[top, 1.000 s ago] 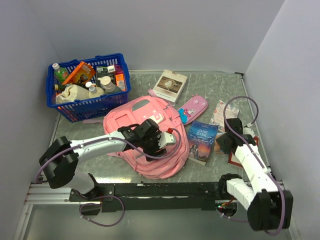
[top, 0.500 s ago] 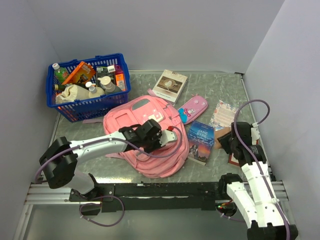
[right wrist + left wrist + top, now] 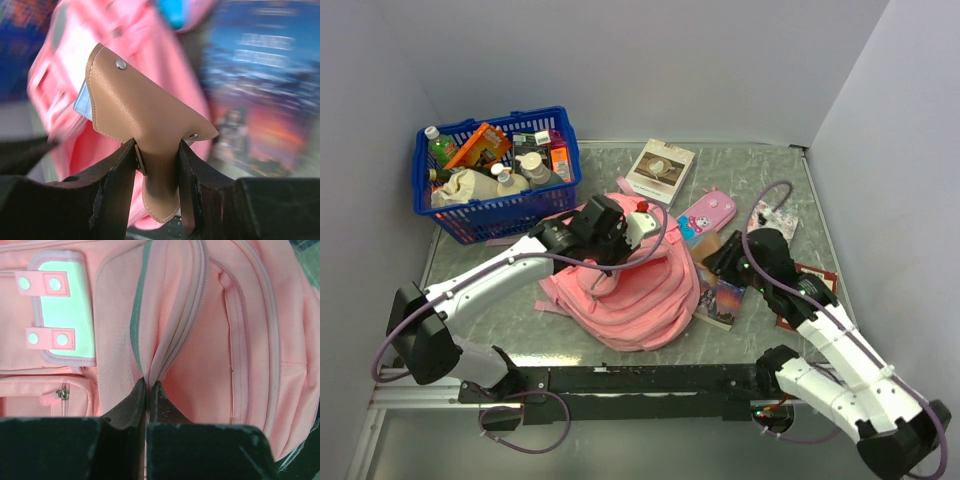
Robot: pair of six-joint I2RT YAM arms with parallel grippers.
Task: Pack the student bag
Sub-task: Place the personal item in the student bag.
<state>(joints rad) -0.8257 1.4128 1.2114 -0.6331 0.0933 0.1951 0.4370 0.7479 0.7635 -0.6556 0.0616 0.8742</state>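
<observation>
We see the table (image 3: 770, 165) with the pink backpack (image 3: 635, 290) lying at its middle, just in front of the blue basket (image 3: 500, 210) of bottles and packets. Our left gripper (image 3: 148, 385) is clenched on a fold of the backpack's fabric beside a zip seam. Right of the backpack lies a blue paperback (image 3: 720, 297). Above it, our right gripper (image 3: 157, 150) grasps a tan leather pouch (image 3: 145, 100).

student bag (image 3: 640, 290): pink, grey stripe, pale patches
pouch (image 3: 145, 115) I hold: tan, silver studs
basket (image 3: 495, 215) behind the bag: blue
book (image 3: 720, 298) beside the bag: dark blue
</observation>
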